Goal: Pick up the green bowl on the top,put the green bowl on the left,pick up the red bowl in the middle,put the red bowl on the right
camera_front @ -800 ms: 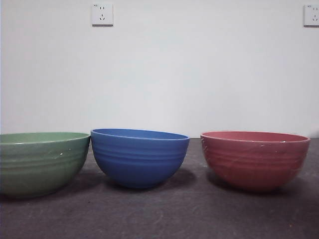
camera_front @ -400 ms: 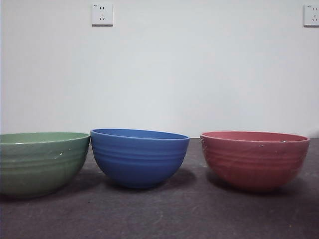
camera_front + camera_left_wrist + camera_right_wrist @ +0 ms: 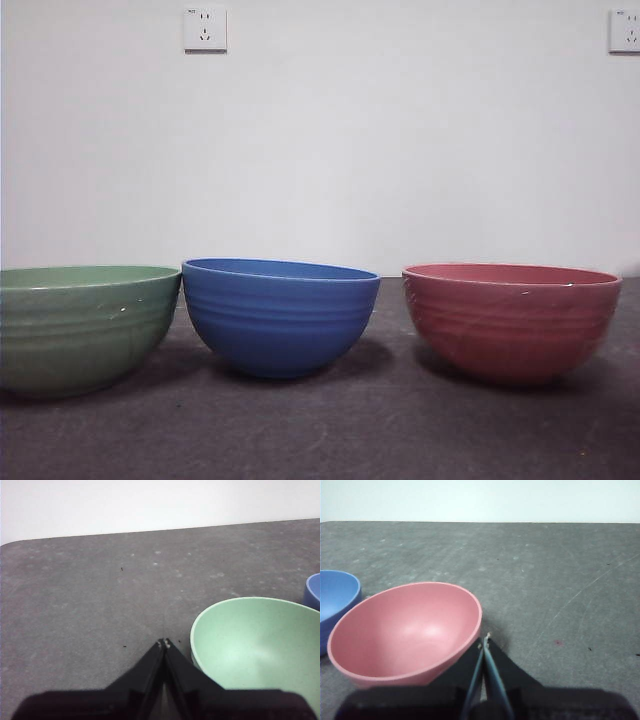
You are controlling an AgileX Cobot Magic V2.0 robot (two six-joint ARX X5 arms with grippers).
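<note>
The green bowl (image 3: 80,325) stands upright on the dark table at the left of the front view, empty inside (image 3: 255,645). At the right stands the red bowl (image 3: 510,318), also upright and empty (image 3: 405,635). My left gripper (image 3: 164,643) is shut with nothing in it, beside the green bowl's rim and above the table. My right gripper (image 3: 486,639) is shut and empty, just beside the red bowl's rim. Neither gripper shows in the front view.
A blue bowl (image 3: 280,315) stands between the two others, with a small gap only on the red bowl's side; its edge shows in both wrist views (image 3: 312,591) (image 3: 335,600). A white wall with two sockets (image 3: 205,28) rises behind the table's far edge.
</note>
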